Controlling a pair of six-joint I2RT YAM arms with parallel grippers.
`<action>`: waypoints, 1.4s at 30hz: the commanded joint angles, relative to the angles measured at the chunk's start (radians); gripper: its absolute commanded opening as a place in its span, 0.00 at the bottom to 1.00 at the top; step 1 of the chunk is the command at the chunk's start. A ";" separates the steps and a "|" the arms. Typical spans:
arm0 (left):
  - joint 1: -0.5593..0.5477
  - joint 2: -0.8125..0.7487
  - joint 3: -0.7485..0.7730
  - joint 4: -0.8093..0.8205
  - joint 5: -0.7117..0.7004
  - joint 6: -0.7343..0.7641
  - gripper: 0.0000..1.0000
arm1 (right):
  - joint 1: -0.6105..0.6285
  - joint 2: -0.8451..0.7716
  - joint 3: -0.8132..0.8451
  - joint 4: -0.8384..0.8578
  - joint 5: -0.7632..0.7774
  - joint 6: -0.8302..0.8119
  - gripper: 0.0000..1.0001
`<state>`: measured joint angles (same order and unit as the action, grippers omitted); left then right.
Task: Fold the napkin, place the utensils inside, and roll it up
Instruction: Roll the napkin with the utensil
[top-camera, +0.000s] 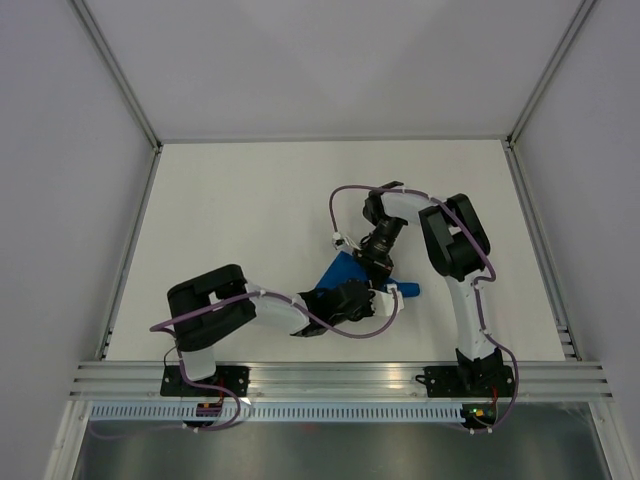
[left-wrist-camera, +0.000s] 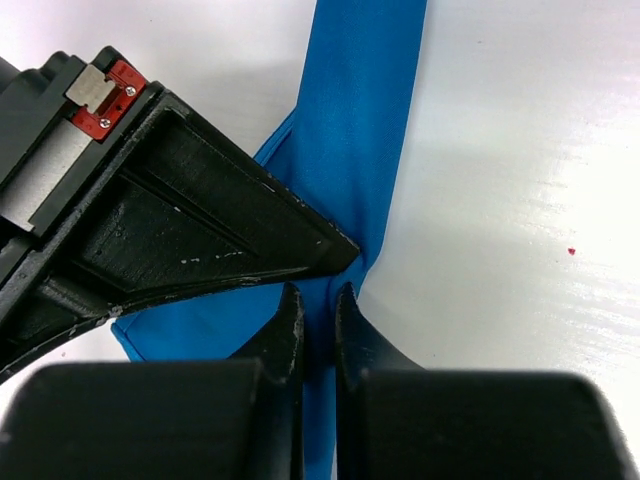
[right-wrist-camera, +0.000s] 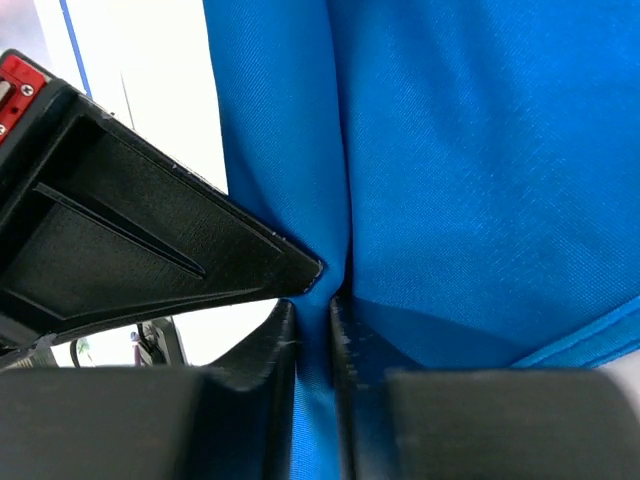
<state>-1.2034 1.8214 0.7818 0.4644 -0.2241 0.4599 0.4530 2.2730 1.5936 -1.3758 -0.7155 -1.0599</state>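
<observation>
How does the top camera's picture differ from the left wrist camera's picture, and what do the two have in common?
Only the top view shows the whole table with its edges. Only the left wrist view shows the left jaws closed on a thin fold of cloth, and a tiny red speck on the table surface. Both show the blue napkin, partly folded into a narrow shape, with a broad part still spread out.

I see the napkin (top-camera: 340, 272) — bright blue, thin cloth — folded narrow at the right, with a broad flat part at the left, near the middle of the surface (top-camera: 250, 220), pinched in my left claw (left-wrist-camera: 320, 300) and right claw (right-wrist-camera: 313, 305).
</observation>
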 joint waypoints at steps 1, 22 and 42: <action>0.019 0.050 0.013 -0.167 0.167 -0.165 0.02 | 0.012 -0.003 0.014 0.141 -0.022 -0.014 0.28; 0.218 0.064 -0.012 -0.219 0.627 -0.421 0.02 | -0.302 -0.524 -0.233 0.510 -0.260 0.135 0.64; 0.396 0.245 0.145 -0.352 0.976 -0.543 0.02 | 0.136 -1.110 -1.109 1.234 0.288 0.198 0.76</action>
<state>-0.8120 1.9770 0.9668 0.3447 0.7464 -0.0540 0.5217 1.1622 0.5186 -0.3653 -0.5976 -0.8921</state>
